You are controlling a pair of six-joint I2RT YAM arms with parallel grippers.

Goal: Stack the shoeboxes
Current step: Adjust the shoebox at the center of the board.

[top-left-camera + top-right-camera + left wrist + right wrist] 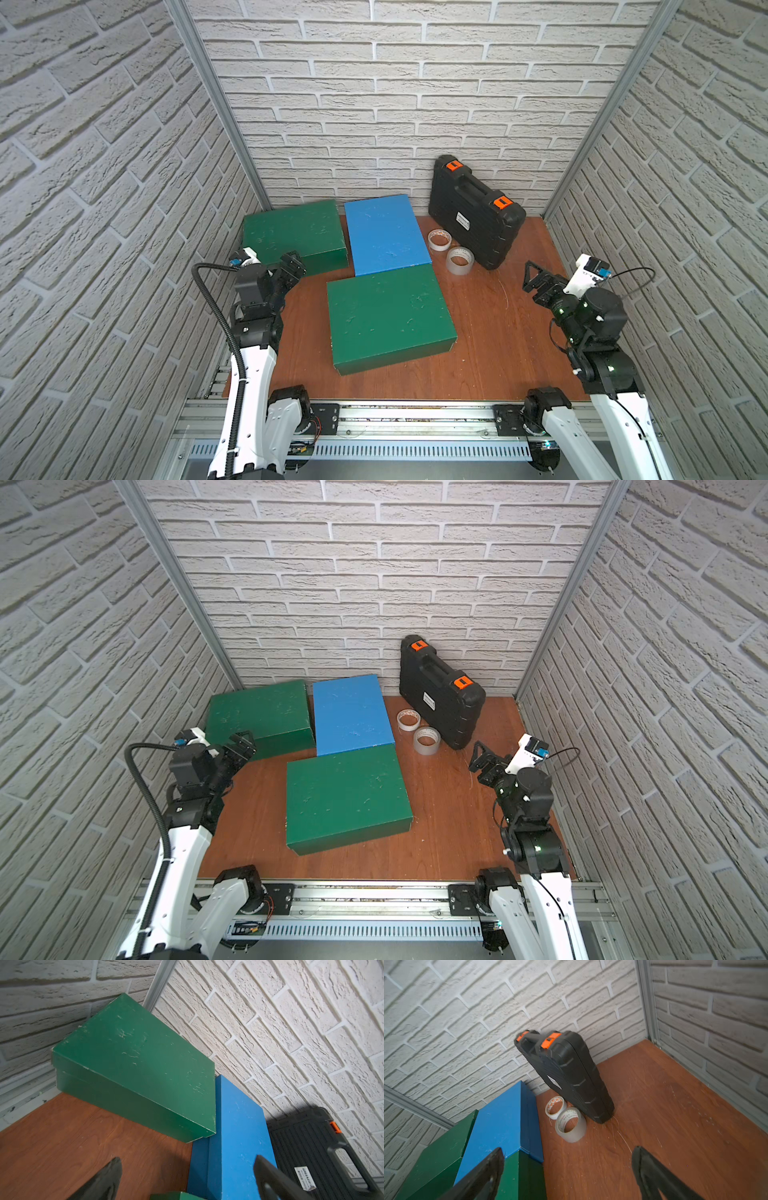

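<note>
Lying flat and unstacked on the table (498, 332) in both top views, the blue shoebox (388, 232) has the far green shoebox (295, 230) just beside its left long side and the near green shoebox (386, 316) against its front end. None rests on another, so stacking seems not yet begun. The left gripper (293, 266) hovers left of the blue shoebox, just in front of the far green one. The right gripper (534, 276) hovers well to its right. They probably flank the boxes because each is too wide for one hand.

The left wrist view shows the left gripper's fingers (104, 1180) spread wide with nothing between them. The tool case (301, 1142) beyond the blue shoebox bears a white sticker (303, 1178) that may read GREENER, too blurred to be sure.

The right wrist view shows the right gripper likewise wide and empty. Two tape rolls (574, 1136) between blue shoebox and case carry print too small to read.
</note>
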